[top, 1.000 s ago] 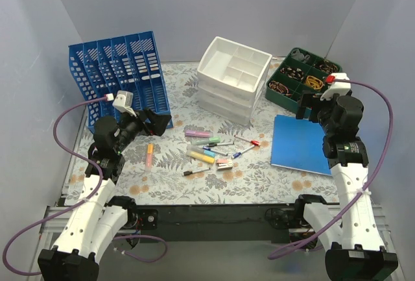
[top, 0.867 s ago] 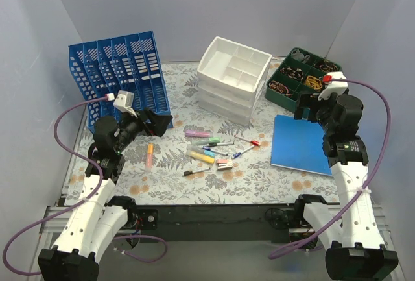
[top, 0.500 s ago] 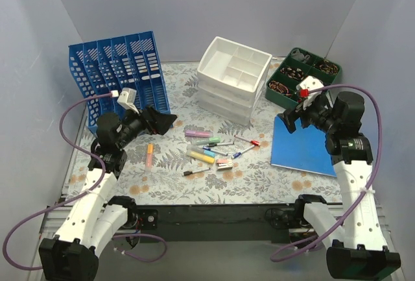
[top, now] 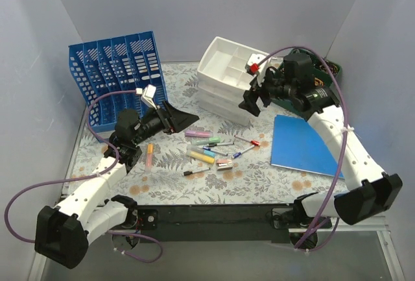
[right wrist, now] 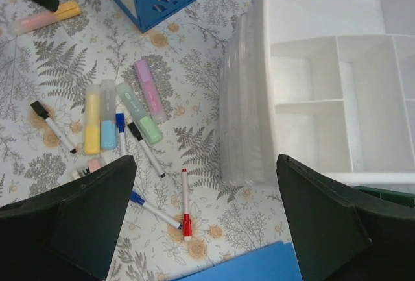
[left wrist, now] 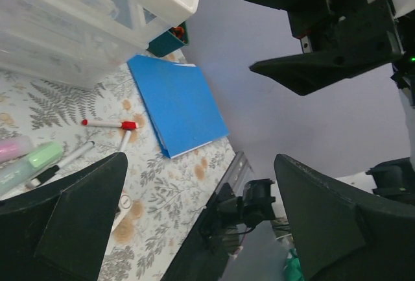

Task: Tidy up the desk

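The desk (top: 168, 183) has a pale fern-and-flower print and a black front rail. Several highlighters and markers lie loose at its middle: a pink highlighter (top: 198, 134), a yellow one (top: 201, 156), a red marker (top: 248, 141) and an orange highlighter (top: 150, 154) further left. My left gripper (top: 185, 120) is open and empty, in the air left of the pens; in its wrist view (left wrist: 201, 222) it looks towards the blue notebook (left wrist: 175, 106). My right gripper (top: 249, 102) is open and empty, above the desk in front of the white drawers; its wrist view (right wrist: 204, 222) looks down on the red marker (right wrist: 185, 203).
A blue file rack (top: 120, 76) stands at the back left. A white drawer unit (top: 233, 80) with a divided top tray stands at the back middle. A green compartment tray (top: 332, 68) is mostly hidden behind my right arm. A blue notebook (top: 301, 143) lies at the right.
My right arm has swung left, from above the notebook's far edge to in front of the white drawers. My left gripper has reached further right towards the pens. Nothing on the desk has moved.
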Controlling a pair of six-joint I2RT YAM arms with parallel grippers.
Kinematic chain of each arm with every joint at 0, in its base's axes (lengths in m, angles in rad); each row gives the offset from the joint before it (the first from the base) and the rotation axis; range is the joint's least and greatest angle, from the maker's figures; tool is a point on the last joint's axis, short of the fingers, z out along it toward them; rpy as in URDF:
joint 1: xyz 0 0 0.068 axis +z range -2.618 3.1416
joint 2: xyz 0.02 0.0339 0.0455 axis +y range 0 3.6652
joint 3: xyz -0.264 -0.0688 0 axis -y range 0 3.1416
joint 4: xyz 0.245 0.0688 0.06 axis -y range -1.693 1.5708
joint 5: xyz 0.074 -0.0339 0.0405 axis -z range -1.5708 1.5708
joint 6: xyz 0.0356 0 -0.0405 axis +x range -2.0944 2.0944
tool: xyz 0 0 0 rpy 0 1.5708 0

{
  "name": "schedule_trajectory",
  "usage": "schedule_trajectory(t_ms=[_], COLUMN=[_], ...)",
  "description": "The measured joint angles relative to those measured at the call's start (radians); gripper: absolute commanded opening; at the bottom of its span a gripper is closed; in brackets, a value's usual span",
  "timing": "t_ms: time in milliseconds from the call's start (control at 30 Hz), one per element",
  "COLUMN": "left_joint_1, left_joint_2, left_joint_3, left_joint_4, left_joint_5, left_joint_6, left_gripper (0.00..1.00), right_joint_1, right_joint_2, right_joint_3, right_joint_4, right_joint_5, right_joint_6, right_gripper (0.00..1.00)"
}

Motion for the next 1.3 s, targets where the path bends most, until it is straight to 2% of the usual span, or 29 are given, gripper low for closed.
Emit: schedule_trajectory(t_ms=[67, 100, 167, 300, 333, 533, 800, 1067, 1300], left_joint_1=[-0.023, -0.028, -0.037, -0.045, -0.046, -0.049, -0.049, -0.051, -0.069], left_joint_2=[0.031, 0.043, 0.075, 0.127, 0.133, 0.158, 0.21, 0.336, 0.504], left_joint_3=[-0.005, -0.008, -0.013, -0.014, -0.016, -0.021, -0.022, -0.023, -0.014], left_joint_4=[0.055, 0.075, 0.118, 0.177, 0.186, 0.231, 0.283, 0.433, 0.541], left_joint_5=[-0.01, -0.012, -0.016, -0.025, -0.029, -0.032, -0.033, -0.058, -0.082], left_joint_6=[-0.05, -0.069, -0.105, -0.149, -0.155, -0.169, -0.201, -0.318, -0.417], left_gripper=[0.98, 0.98, 0.98, 0.98, 0.98, 0.98, 0.98, 0.84, 0.77], right_joint_1=[0.027, 0.033, 0.042, 0.045, 0.045, 0.045, 0.046, 0.05, 0.052], right_joint_2=[0.071, 0.101, 0.178, 0.304, 0.329, 0.436, 0.474, 0.495, 0.497], right_joint_3=[0.064, 0.09, 0.164, 0.25, 0.264, 0.349, 0.374, 0.382, 0.385], right_joint_4=[-0.01, -0.01, -0.011, -0.014, -0.024, -0.09, -0.142, -0.17, -0.174], right_joint_5=[0.056, 0.074, 0.118, 0.187, 0.201, 0.245, 0.257, 0.253, 0.233], right_joint_6=[0.02, 0.027, 0.048, 0.074, 0.077, 0.095, 0.095, 0.079, 0.091], right_gripper=[0.89, 0.83, 0.78, 0.51, 0.48, 0.45, 0.36, 0.12, 0.04])
